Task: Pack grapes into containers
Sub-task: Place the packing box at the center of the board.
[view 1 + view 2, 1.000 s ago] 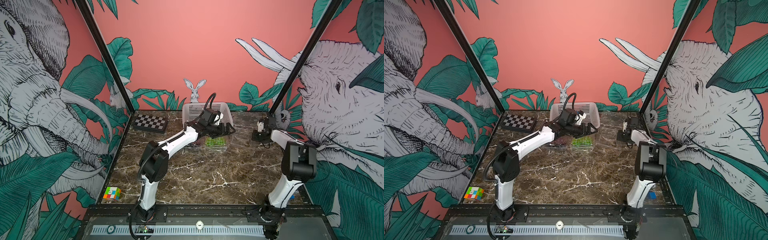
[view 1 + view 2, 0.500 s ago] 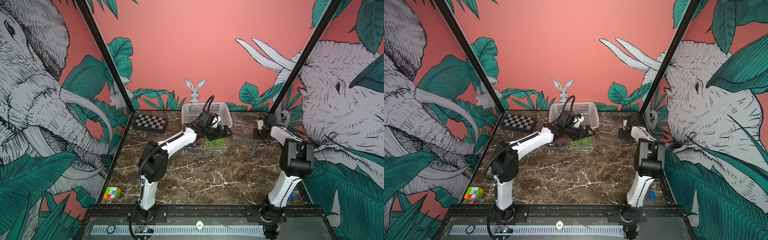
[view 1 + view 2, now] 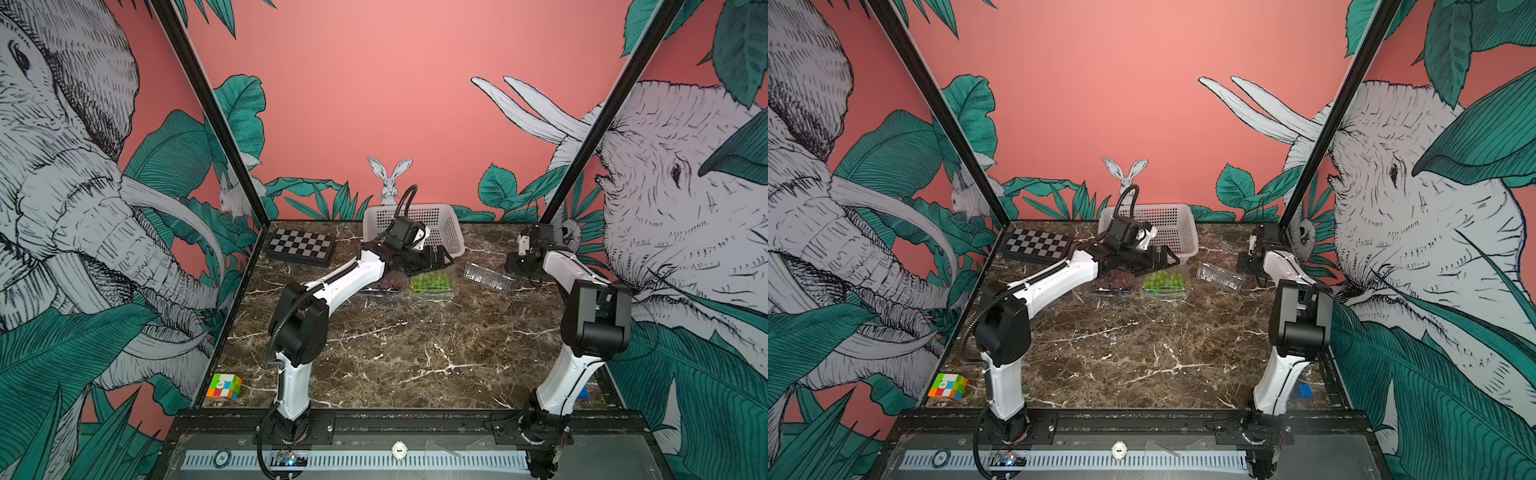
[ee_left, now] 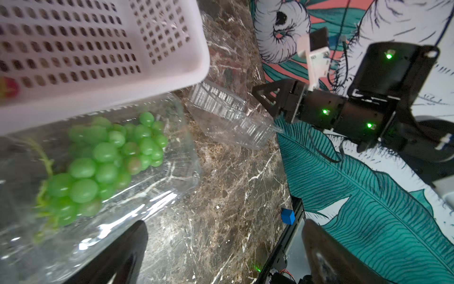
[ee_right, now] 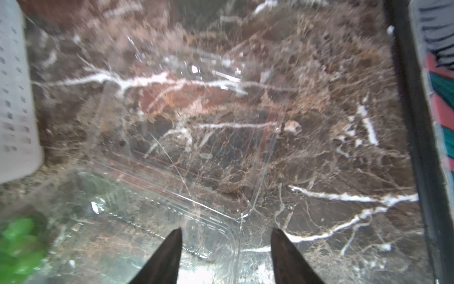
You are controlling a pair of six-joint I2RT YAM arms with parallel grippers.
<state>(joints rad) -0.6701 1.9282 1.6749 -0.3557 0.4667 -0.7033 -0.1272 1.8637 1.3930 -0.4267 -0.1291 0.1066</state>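
Right gripper, jaws spread on nothing, fills the bottom of our wrist view. Just beyond, the empty container stretches toward upper left; we judge this arm nearer. Green grapes blur at lower left.

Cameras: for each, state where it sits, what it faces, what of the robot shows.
Both top views: high behind the bases, looking down on the table; left arm and right arm show.
Left wrist: behind the left hand, facing green grapes and empty container; right arm shows.
Right wrist: behind the right hand, facing the empty container.
Shared: the empty container.
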